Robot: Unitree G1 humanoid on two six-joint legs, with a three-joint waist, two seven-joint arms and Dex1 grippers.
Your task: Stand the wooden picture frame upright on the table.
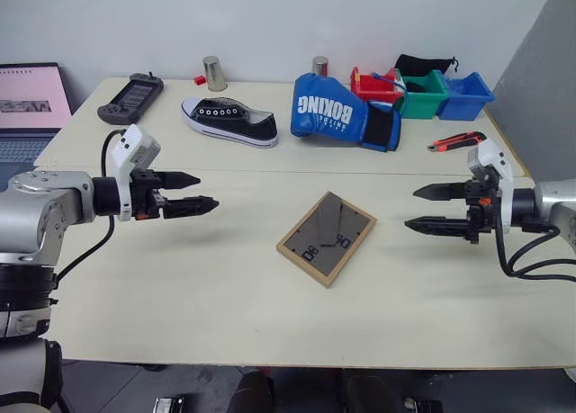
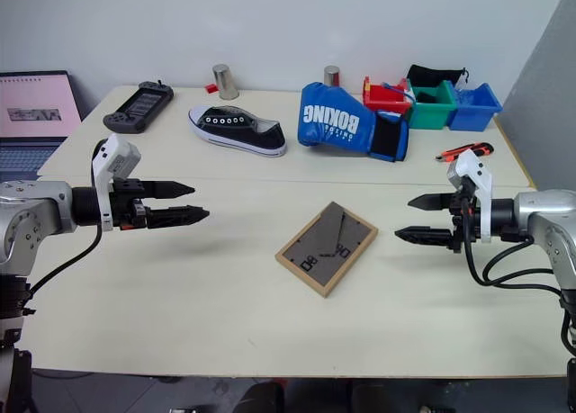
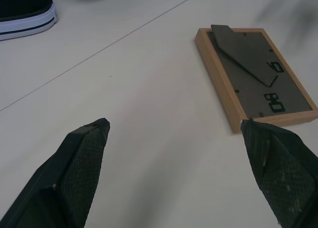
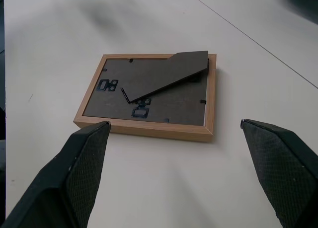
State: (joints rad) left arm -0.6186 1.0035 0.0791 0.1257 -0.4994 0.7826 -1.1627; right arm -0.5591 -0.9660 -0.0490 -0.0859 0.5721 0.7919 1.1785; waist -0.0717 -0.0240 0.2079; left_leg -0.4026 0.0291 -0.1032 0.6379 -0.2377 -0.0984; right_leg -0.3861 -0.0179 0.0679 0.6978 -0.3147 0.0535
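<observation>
Here the frame (image 1: 326, 237) lies face down mid-table (image 1: 180, 278), prop leg up, between the left gripper (image 1: 190, 192) and right gripper (image 1: 428, 208), both spread wide and empty. Best pinch a long wooden edge, tilt gently, then swing the leg out.

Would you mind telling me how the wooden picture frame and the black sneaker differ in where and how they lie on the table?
The wooden picture frame lies between the left gripper and the right gripper; the black sneaker sits farther back, beyond the table's seam. The frame lies face down, its grey back and prop leg upward, while the sneaker rests on its sole, laces up. Both lie untouched.
</observation>
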